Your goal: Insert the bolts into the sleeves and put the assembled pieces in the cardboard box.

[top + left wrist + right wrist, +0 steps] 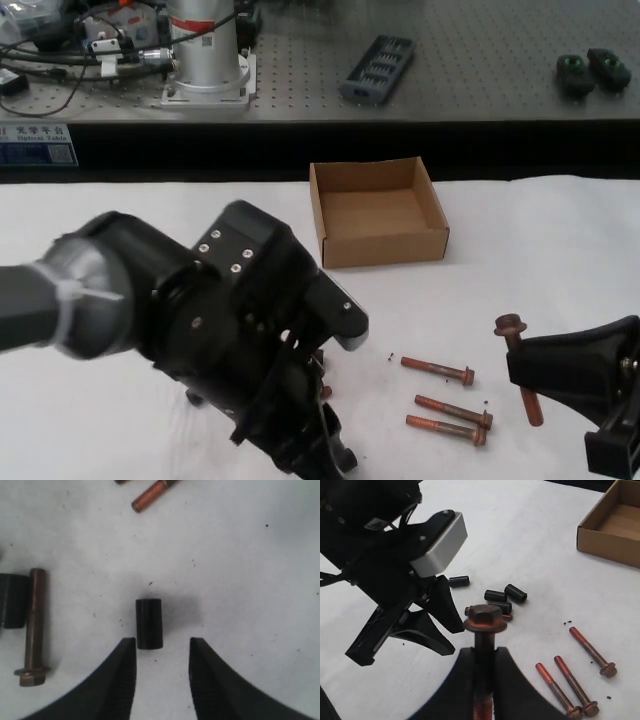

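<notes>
Left claw (162,647): spread; I see its tips either side of one end of a smooth black cylindrical sleeve (149,623) lying on the white cloth (240,570).
Right claw (485,662): pinching a coppery flange-headed bolt (485,622), upright, head up.
Count: four loose bolts (437,371); at least three more sleeves (495,595).
Room: cardboard box (385,248) open-topped, well apart, cloth between.
</notes>
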Controlling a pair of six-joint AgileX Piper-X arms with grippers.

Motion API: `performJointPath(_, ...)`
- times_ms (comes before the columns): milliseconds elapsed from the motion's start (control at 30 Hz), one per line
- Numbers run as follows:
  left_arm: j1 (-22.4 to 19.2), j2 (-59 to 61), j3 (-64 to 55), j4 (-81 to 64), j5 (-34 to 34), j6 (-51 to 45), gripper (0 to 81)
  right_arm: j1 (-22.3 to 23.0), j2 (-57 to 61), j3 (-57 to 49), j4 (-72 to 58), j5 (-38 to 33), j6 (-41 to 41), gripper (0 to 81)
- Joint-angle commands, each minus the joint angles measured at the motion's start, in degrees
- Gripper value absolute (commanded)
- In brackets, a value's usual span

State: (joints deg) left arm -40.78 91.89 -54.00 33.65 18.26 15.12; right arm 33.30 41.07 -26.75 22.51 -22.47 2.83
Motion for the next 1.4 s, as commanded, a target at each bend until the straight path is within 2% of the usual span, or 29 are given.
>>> performJointPath(0, -0.87, 1.68, -0.88, 1.92, -1.05, 0.75, 27.6, -0.27, -0.56, 0.00, -1.10, 0.43, 0.16, 1.1)
performJointPath(200, -4.30, 3.80, -0.88, 1.38, -1.24, 0.23, 27.6, -0.27, -0.56, 0.10, -1.07, 1.43, 0.01, 1.1)
performJointPath(333, -5.70, 5.27, -0.88, -2.69, -1.35, -3.32, 27.6, -0.27, -0.56, 1.47, -0.99, 1.43, 0.01, 1.1)
performJointPath(667, -5.69, 6.07, -1.41, -3.90, -6.03, -1.20, 27.6, -0.27, -0.56, 3.69, -1.14, 1.33, 0.63, 1.1)
performJointPath(1000, -5.69, 8.80, -1.41, -3.77, -7.80, -0.77, 27.6, -0.27, -0.56, 3.69, -1.12, 1.33, 1.19, 1.1)
performJointPath(1167, -5.69, 9.04, -2.03, -3.60, -11.49, -0.24, 27.6, -0.27, -0.56, 3.69, -1.12, 0.93, 1.20, 1.1)
performJointPath(1367, -5.69, 9.04, -5.72, -3.27, -11.61, 0.11, 27.6, -0.27, -0.56, 3.69, -1.51, 1.37, 1.20, 1.1)
